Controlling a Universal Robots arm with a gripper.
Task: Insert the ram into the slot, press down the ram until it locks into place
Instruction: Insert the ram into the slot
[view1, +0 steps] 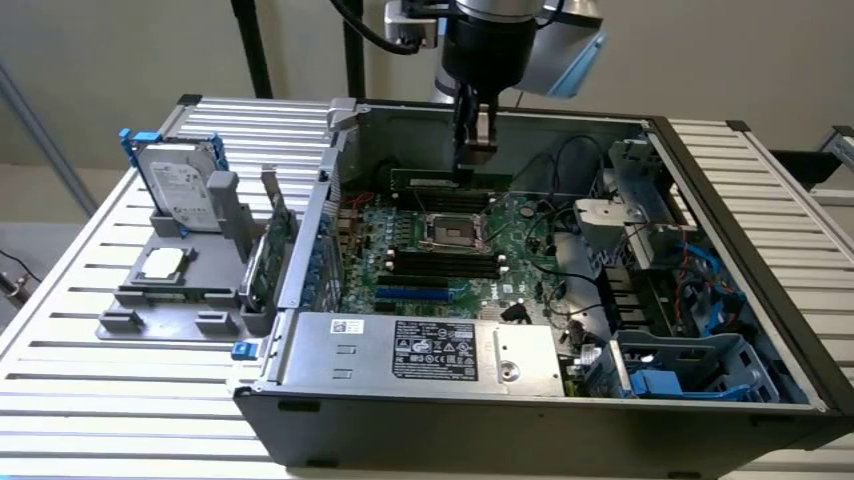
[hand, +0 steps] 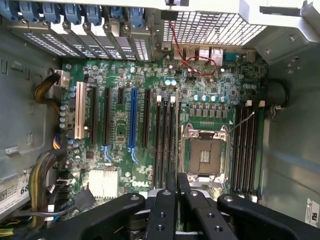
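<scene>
Claw (view1: 474, 150) fully closed, nothing between its fingers, tips well above the upright ram's (view1: 430, 180) top edge.

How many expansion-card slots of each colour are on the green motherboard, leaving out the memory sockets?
White plastic expansion-card slots: 1
Blue plastic expansion-card slots: 1
Black plastic expansion-card slots: 4
Total: 6

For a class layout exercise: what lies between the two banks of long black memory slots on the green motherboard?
The square metal CPU socket lies between one slot bank and the other, in the wrist view.
</scene>
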